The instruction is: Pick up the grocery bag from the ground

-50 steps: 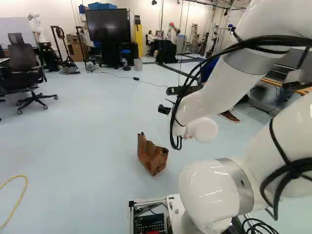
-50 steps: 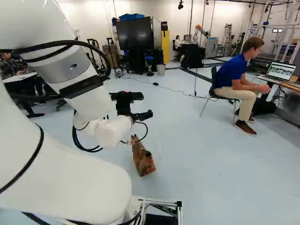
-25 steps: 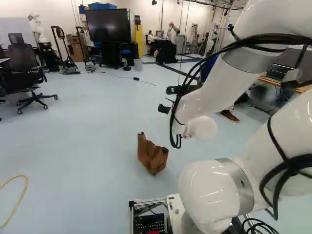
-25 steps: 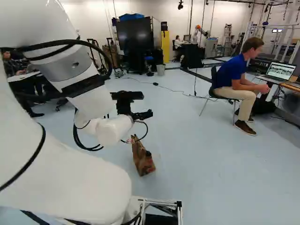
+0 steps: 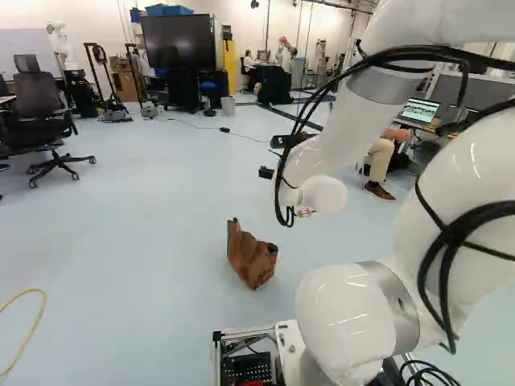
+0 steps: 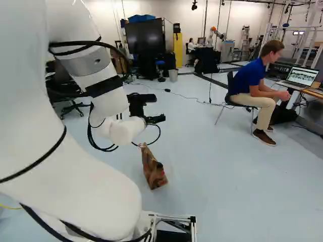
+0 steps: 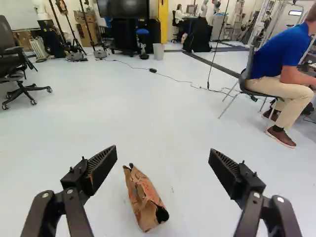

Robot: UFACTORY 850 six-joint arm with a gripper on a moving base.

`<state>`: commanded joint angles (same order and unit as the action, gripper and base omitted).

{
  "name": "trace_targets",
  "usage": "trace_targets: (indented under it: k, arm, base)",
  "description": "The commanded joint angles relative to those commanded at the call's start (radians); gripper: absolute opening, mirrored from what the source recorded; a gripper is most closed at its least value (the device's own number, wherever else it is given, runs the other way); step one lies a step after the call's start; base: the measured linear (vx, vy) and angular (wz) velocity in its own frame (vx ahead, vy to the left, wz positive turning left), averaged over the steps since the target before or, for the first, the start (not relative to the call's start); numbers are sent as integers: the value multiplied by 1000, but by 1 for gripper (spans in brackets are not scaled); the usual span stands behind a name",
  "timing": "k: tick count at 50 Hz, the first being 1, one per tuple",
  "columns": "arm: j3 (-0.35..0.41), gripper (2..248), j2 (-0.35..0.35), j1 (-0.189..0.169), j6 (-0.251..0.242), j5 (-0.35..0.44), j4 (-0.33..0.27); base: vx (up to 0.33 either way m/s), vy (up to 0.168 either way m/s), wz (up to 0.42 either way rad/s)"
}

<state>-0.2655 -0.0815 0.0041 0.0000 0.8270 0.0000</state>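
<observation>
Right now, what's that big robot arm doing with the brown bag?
It isn't touching the bag yet. The brown paper bag sits on the floor, a bit crumpled. The arm's gripper hangs above the floor with its two fingers spread wide and nothing between them gripped. It's probably getting ready to pick the bag up.

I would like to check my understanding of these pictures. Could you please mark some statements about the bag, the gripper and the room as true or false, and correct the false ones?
1. The brown bag is on the floor. True.
2. The gripper is closed around the brown bag. False: its fingers stand wide apart, gripping nothing.
3. An open laptop stands on the table at the right of the right base view. True.
4. In the left base view, the yellow cord lies to the right of the brown bag. False: it lies to the left.
</observation>
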Motion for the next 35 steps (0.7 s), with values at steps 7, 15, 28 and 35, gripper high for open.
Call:
trace_targets:
  k: [7, 15, 28, 35]
  arm:
    - [-54, 247, 55, 8, 0, -76, 0]
    - [-118, 247, 117, 26, 0, -170, 0]
    - [-231, 247, 222, 61, 0, -288, 0]
    - [-294, 247, 285, 78, 0, -321, 0]
  base:
    - [0, 0, 0]
    - [0, 0, 0]
    - [0, 0, 0]
    - [0, 0, 0]
